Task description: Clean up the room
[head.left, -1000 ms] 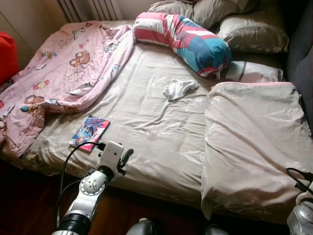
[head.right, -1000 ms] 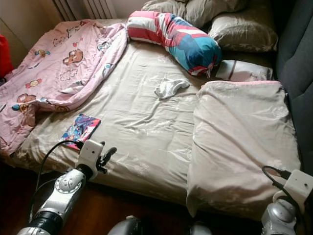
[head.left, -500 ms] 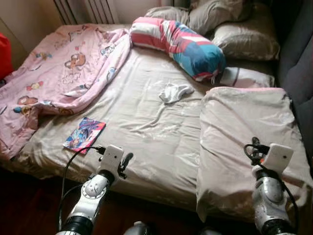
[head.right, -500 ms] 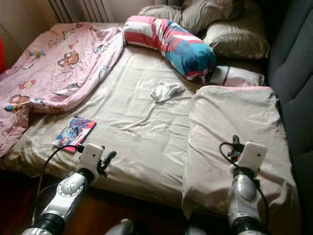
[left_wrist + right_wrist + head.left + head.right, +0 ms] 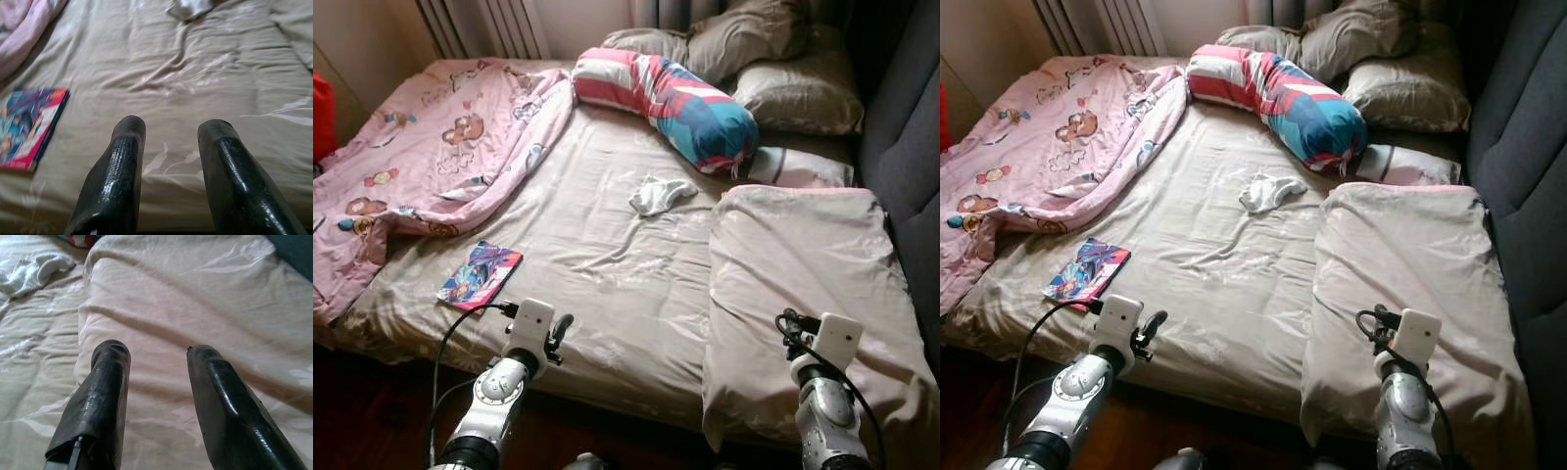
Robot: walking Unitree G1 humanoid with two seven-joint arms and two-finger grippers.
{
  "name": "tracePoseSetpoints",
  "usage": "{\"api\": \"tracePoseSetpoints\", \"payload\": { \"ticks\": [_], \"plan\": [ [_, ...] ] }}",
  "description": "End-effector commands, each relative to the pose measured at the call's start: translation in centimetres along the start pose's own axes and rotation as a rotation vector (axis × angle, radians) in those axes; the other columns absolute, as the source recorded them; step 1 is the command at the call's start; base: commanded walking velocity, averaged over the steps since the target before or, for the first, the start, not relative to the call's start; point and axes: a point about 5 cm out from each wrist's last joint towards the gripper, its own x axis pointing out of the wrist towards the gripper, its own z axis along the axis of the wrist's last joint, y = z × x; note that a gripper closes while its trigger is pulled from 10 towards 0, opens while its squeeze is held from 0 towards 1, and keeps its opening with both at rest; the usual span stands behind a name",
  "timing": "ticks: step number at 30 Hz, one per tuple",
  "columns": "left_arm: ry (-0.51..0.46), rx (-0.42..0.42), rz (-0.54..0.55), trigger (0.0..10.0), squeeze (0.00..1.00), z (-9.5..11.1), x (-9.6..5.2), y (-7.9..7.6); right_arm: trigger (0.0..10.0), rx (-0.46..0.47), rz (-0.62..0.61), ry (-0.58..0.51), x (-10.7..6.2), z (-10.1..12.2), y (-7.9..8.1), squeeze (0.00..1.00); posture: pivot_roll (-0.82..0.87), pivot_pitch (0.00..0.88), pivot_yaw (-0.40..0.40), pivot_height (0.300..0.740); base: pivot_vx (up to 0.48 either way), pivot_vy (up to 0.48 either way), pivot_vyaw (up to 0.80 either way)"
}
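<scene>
**Both claws poised at the bed's near edge, nothing picked up yet**

The robot faces an untidy bed [image 5: 607, 245] with both arms raised over its near edge. The left claw [image 5: 168, 129] hangs above the beige sheet with its fingers parted and nothing between them; a colourful book [image 5: 481, 275] lies just to its left, slightly farther in. The right claw [image 5: 154, 350] hovers over the folded beige duvet [image 5: 803, 284] on the right side, likewise parted and empty. A small white cloth [image 5: 661, 193] sits mid-bed, well beyond both claws, and a rumpled pink blanket [image 5: 421, 157] is bunched at the far left. A striped bolster [image 5: 666, 98] lies across the head.

This looks like the approach step, before any grasp. The book seems the handiest first target: the left claw would need to swing left and descend onto its edge.
</scene>
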Motion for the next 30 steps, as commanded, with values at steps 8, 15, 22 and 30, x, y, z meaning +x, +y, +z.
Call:
{"api": "tracePoseSetpoints", "payload": {
  "ticks": [8, 15, 22, 30],
  "plan": [
    [0.138, -0.095, 0.111, 10.0, 0.00, -3.3, -1.7, 1.7, 10.0, -0.001, 0.070, 0.093, -0.5, -1.6, 1.0, 0.00, -0.08, 0.098, 0.075, 0.740, 0.000, 0.000, 0.00],
    [0.288, -0.182, 0.178, 10.0, 0.00, -6.3, -3.3, 1.9, 10.0, -0.042, 0.112, 0.298, -2.5, -5.5, 1.2, 0.00, -0.07, 0.079, 0.064, 0.740, 0.000, 0.000, 0.00],
    [0.446, -0.200, 0.226, 10.0, 0.00, -9.3, -5.7, 1.9, 10.0, -0.121, 0.128, 0.434, -4.7, -8.4, 1.1, 0.00, -0.08, 0.058, 0.064, 0.740, 0.000, 0.000, 0.00],
    [0.557, -0.184, 0.199, 10.0, 0.00, -11.3, -7.2, 0.6, 10.0, -0.280, 0.184, 0.579, -6.8, -10.7, 0.4, 0.00, -0.08, 0.039, 0.052, 0.740, 0.000, 0.000, 0.00]
  ]
}}
